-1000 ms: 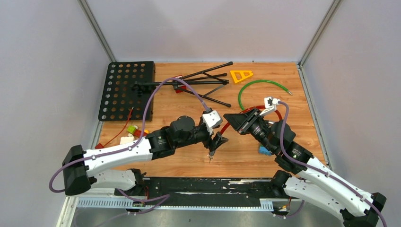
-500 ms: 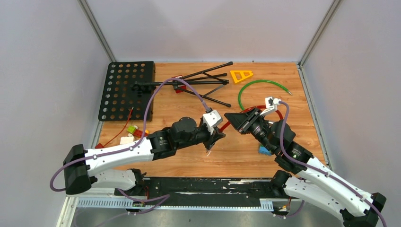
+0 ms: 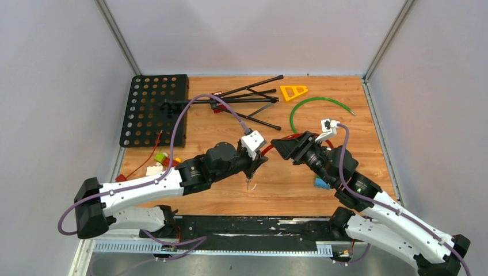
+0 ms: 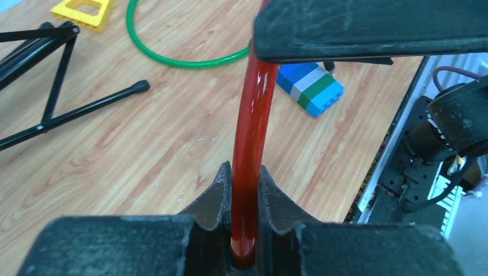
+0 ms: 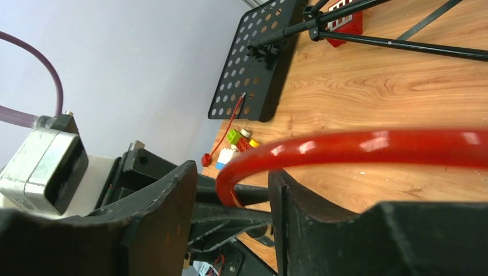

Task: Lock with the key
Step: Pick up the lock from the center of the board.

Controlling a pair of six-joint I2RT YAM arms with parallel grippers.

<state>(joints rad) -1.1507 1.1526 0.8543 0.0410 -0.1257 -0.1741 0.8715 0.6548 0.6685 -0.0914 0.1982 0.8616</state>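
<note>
The lock is a glossy red cable (image 4: 251, 115) that arcs between my two grippers (image 3: 271, 150). In the left wrist view my left gripper (image 4: 246, 179) is shut on this cable, pinched tight between both pads. A small pale thing, apparently the key (image 3: 248, 185), dangles under it over the table. My right gripper (image 5: 233, 184) stands open; the cable's bent end (image 5: 244, 164) lies beyond the empty gap, in my left gripper's jaws. In the top view the right gripper (image 3: 283, 148) faces the left gripper (image 3: 255, 163) at mid-table.
A black perforated plate (image 3: 153, 108) and a folded black tripod (image 3: 247, 98) lie at the back left. A green cable ring (image 3: 313, 106) and yellow triangle (image 3: 293, 91) are at the back right. A blue brick stack (image 4: 309, 86) and small bricks (image 3: 161, 162) lie near the arms.
My left gripper closed on the red cable and drew slightly back and left. My right gripper opened and let go of the cable.
</note>
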